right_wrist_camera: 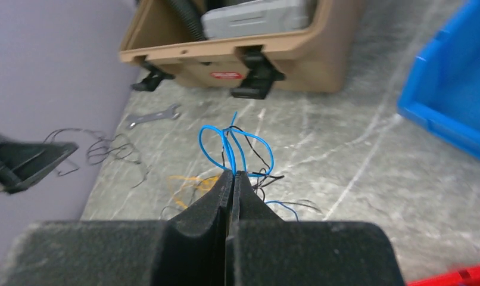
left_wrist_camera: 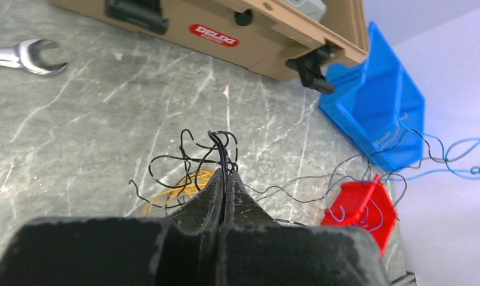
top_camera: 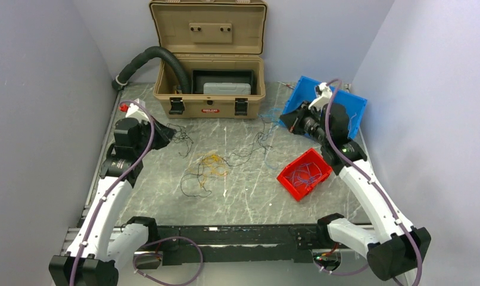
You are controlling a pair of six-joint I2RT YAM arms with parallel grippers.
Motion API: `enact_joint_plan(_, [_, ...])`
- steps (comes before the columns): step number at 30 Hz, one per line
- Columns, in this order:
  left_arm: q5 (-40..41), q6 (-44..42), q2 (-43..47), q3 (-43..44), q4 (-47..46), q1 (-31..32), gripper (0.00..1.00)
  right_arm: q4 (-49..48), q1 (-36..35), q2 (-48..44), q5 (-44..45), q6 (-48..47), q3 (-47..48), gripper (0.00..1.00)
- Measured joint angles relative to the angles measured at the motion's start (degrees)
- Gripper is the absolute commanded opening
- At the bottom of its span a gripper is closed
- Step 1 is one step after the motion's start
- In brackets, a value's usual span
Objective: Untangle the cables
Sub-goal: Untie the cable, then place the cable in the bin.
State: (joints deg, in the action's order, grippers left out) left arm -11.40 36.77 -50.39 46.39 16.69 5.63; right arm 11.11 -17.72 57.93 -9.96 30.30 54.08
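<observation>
Black wires (left_wrist_camera: 217, 146) clamped in the left gripper (left_wrist_camera: 224, 179), blue wires (right_wrist_camera: 231, 143) clamped in the right gripper (right_wrist_camera: 233, 176). Both held well apart, probably to draw colours out of the tangle. Beyond, yellow-orange wires (top_camera: 212, 162) loose on the table (top_camera: 249, 196); more blue strands lying in the red bin (top_camera: 292, 185). Farthest, on the tan case (top_camera: 211, 101), a red label (left_wrist_camera: 214, 34), seemingly "DELIXI", blurred.

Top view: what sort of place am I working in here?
Likely a walled-in workshop or lab test bench: plain panels enclose the table, with an open tan tool case, a blue parts bin and a wrench.
</observation>
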Motion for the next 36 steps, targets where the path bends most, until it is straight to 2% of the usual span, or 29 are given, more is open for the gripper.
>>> enact_joint_plan(3, [-2.3,-1.0,-0.3,2.1,0.8,0.8,0.0,1.1,-0.2,2.6,-5.0,-1.7,4.3,0.0])
enact_joint_plan(6, [-4.1,-2.2,-0.8,6.1,1.0,2.1,0.0,2.8,-0.8,3.5,-7.7,-2.7,4.2,0.0])
enact_joint_plan(7, [-4.5,-2.4,-0.9,7.4,1.0,2.6,0.0,3.1,-0.9,3.5,-8.3,-2.8,3.6,0.04])
enact_joint_plan(8, [-5.2,-2.7,-1.1,8.8,0.9,3.1,0.0,3.4,-1.0,3.4,-8.9,-2.9,2.8,0.23])
enact_joint_plan(9, [-5.7,-3.1,-1.2,9.9,0.7,3.5,0.0,3.6,-1.1,3.2,-9.5,-2.9,1.9,0.48])
enact_joint_plan(10, [-6.0,-3.2,-1.4,10.8,0.6,3.9,0.0,3.9,-1.1,3.0,-10.0,-2.9,0.9,0.63])
enact_joint_plan(11, [-6.5,-3.3,-2.1,12.2,0.6,4.7,0.0,4.3,-1.1,2.9,-10.2,-2.6,0.2,0.69])
enact_joint_plan(16, [-7.2,-4.4,-7.0,17.6,0.2,9.6,0.0,9.5,-1.3,0.9,-4.8,-3.8,-1.0,0.81])
enact_joint_plan(19, [-7.2,-4.6,-10.9,19.8,-0.8,13.2,0.0,12.3,-1.3,-2.8,5.0,-2.9,-1.0,0.85])
enact_joint_plan(28, [-8.0,-4.4,-30.7,31.9,-6.5,22.6,0.0,19.0,-1.2,-11.7,36.9,3.6,-1.0,0.83])
enact_joint_plan(36, [-11.3,-4.2,-50.6,47.5,-15.7,28.5,0.0,20.9,-1.2,-18.5,51.0,6.3,-1.1,0.82])
